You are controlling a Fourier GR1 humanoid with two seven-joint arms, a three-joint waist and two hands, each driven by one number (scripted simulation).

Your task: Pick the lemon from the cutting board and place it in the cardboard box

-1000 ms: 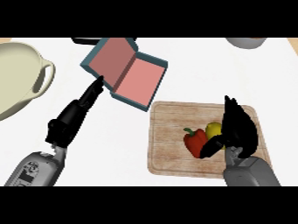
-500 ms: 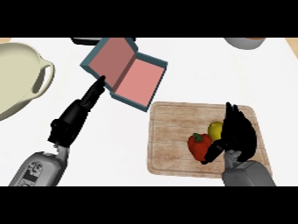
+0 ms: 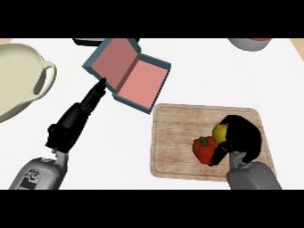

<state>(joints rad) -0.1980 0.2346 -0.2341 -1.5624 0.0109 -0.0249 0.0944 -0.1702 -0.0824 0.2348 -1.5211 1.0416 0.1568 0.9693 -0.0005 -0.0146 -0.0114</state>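
White counter (image 3: 200, 67): open cardboard box (image 3: 129, 75) (pink inside) holds nothing.

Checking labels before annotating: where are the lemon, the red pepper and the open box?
lemon (image 3: 219, 131), head view, its visible yellow left side.
red pepper (image 3: 203, 149), head view, body.
open box (image 3: 141, 82), head view, pink inner floor.

Your right hand (image 3: 243, 138) has curled down over the lemon (image 3: 219, 131); its fingers were raised straighter a second ago.
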